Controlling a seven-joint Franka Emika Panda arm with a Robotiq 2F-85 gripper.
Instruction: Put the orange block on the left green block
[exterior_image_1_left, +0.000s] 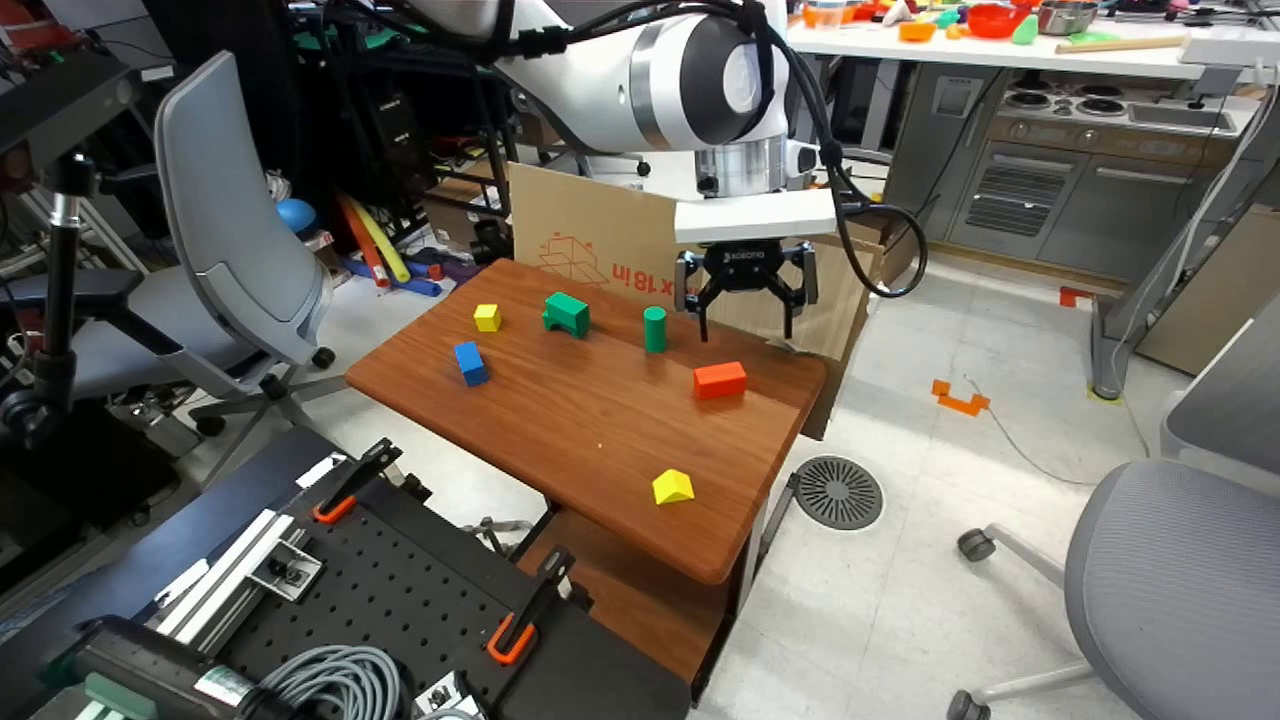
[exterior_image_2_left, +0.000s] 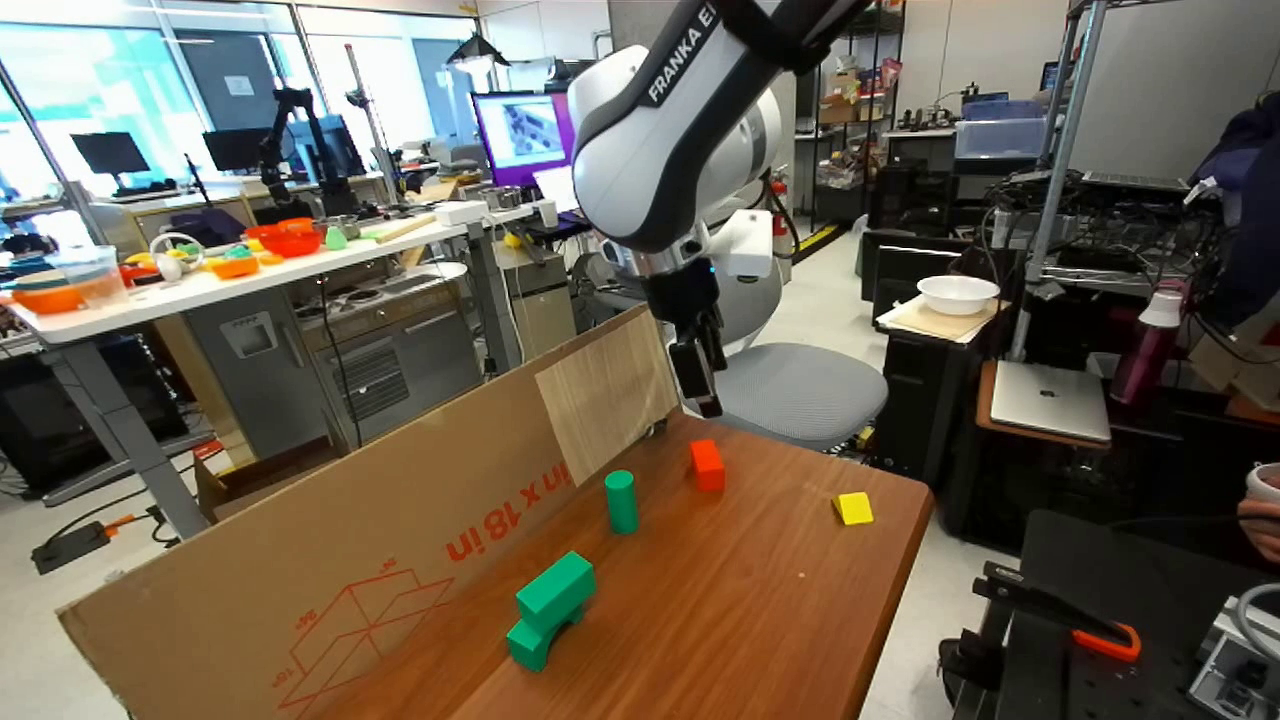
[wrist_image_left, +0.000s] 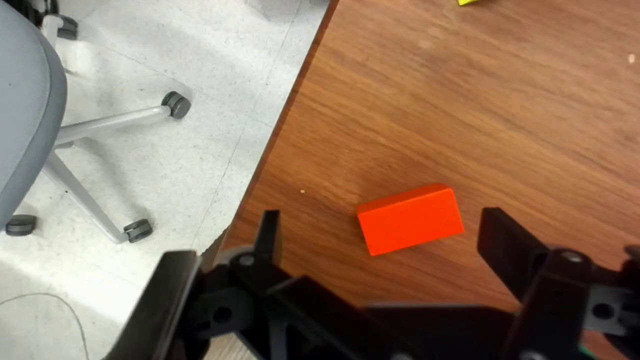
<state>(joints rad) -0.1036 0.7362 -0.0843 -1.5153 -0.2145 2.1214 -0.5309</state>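
Note:
The orange block (exterior_image_1_left: 720, 380) is a red-orange oblong block lying on the brown table; it also shows in an exterior view (exterior_image_2_left: 708, 466) and in the wrist view (wrist_image_left: 411, 220). The left green block (exterior_image_1_left: 568, 312) is a plain green oblong that appears to rest on a green arch-shaped piece (exterior_image_2_left: 530, 643); its upper block also shows in an exterior view (exterior_image_2_left: 556, 588). A narrower green cylinder (exterior_image_1_left: 655, 330) stands upright between it and the orange block. My gripper (exterior_image_1_left: 746, 335) is open and empty, above the table near the orange block. In the wrist view the orange block appears between the fingers, below them.
A yellow cube (exterior_image_1_left: 487, 318) and a blue block (exterior_image_1_left: 471, 364) are at the table's far left. A yellow wedge (exterior_image_1_left: 673, 487) is near the front edge. A cardboard panel (exterior_image_2_left: 340, 560) stands along the table's back edge. A grey chair (exterior_image_2_left: 810, 395) is beside the table.

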